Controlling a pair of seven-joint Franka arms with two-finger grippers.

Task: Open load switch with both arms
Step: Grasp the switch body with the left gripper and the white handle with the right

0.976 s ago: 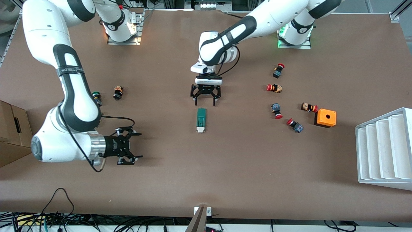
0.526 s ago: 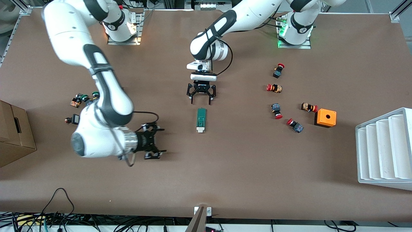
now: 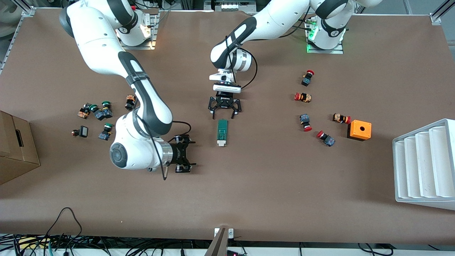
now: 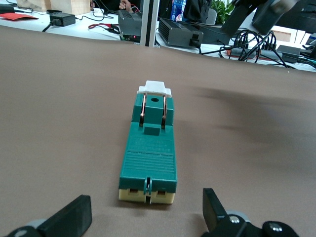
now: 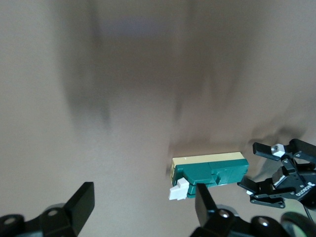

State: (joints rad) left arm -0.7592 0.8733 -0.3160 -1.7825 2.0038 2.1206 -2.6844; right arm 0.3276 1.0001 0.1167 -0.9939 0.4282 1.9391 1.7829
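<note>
Cardboard box: at the table edge, right arm's end.

Push buttons, green-capped group: scattered on the table near the box, beside the right arm's forearm.

Right gripper: low over the table, pointing mostly down, well short of the load switch. Fingers spread apart, nothing between them.

Load switch: lying flat near the table's middle, long axis running toward the front camera, white tab at the nearer end, green body toward the robots' bases. Cream underside shows in the right wrist view. Untouched by either gripper.

Left gripper: pointing at a shallow slant toward the switch, just above the table at the switch's green end, farther from the front camera than the switch. Fingers wide apart, holding nothing; the switch end lies ahead of the gap between them, not within it.

Push buttons, red-capped group: five pieces spread toward the left arm's end.

Orange cube: with a round hole on top, just beside the nearest red buttons.

White tray: ribbed, at the table edge, left arm's end.
</note>
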